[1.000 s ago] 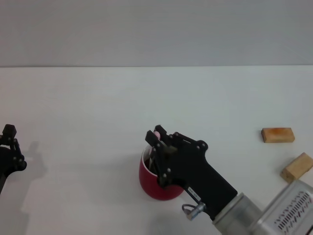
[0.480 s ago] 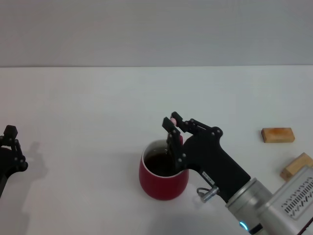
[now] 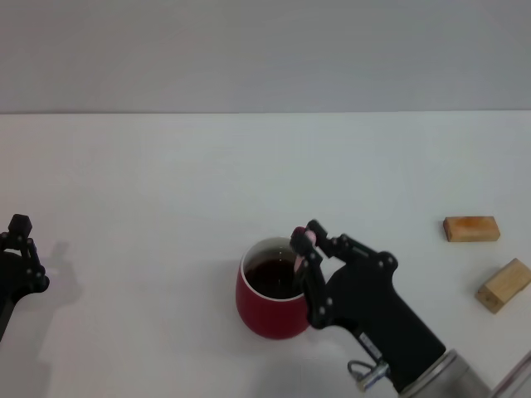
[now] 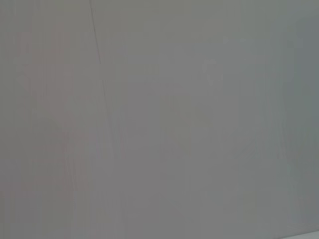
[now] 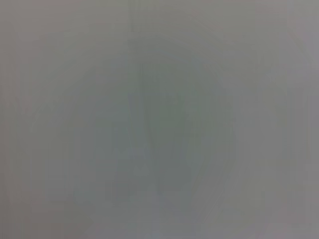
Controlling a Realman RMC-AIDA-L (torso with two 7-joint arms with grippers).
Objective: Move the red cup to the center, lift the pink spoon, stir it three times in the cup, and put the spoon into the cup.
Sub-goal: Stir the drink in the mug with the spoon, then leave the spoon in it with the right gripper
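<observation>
My right gripper (image 3: pixel 304 240) clamps the pink spoon (image 3: pixel 299 249) over the red cup (image 3: pixel 270 300) at table centre, its bowl hidden; my left gripper (image 3: pixel 21 257) sits parked at the edge, half cut off; I cannot tell its grip.

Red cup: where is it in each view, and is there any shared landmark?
Head view: red cup sits low and near the middle of the white table, the right tool at its rim holding the pink spoon.
Left wrist view: not in it.
Right wrist view: not in it.
Shared landmark: none; both wrist views show only blank grey.
</observation>
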